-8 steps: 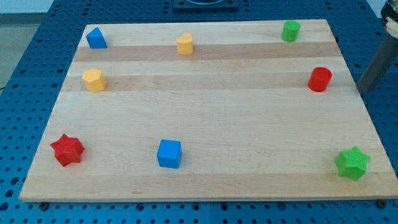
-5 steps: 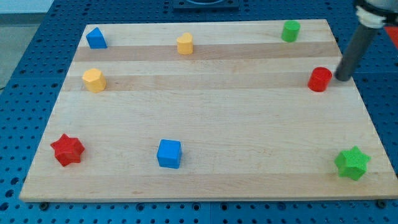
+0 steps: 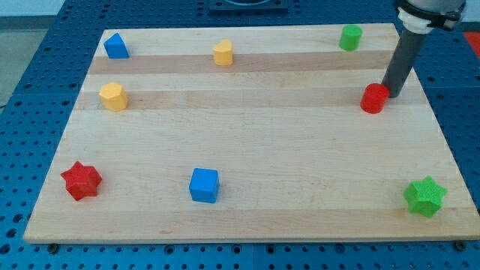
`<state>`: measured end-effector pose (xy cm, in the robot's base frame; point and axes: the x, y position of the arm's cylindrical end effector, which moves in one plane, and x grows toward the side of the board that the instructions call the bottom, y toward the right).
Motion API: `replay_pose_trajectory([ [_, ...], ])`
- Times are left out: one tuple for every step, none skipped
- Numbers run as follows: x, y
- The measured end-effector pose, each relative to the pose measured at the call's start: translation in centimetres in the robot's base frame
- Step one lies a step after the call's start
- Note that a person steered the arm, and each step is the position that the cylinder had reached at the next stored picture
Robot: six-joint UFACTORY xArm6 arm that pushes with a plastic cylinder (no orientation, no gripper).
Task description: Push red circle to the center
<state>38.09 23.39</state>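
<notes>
**Against the red circle's right side: the push is on**

At the view's right of the red circle (image 3: 374,98), my tip (image 3: 391,96) touches it; no jaws exist on this rod. Relative to the red circle, the counter (image 3: 255,142) centre lies far toward the view's left and slightly lower. Next, I judge, a steady leftward shove, slightly downward, kept centred to stop it slipping aside.

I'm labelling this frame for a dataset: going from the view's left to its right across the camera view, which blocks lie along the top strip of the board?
Blue block → yellow block → green cylinder. Farther right and lower: red circle, with my tip at its right edge.
</notes>
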Motion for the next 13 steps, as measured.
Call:
replay_pose_trajectory([
  [0.0,-0.6],
  [0.0,-1.7],
  [0.0,-2.5],
  [0.0,-3.3],
  [0.0,-4.0],
  [0.0,-4.0],
  [0.0,-4.0],
  [0.2,-4.2],
  [0.8,-4.6],
  [1.0,-4.6],
  [1.5,-5.1],
  [3.2,-9.3],
  [3.1,-5.0],
])
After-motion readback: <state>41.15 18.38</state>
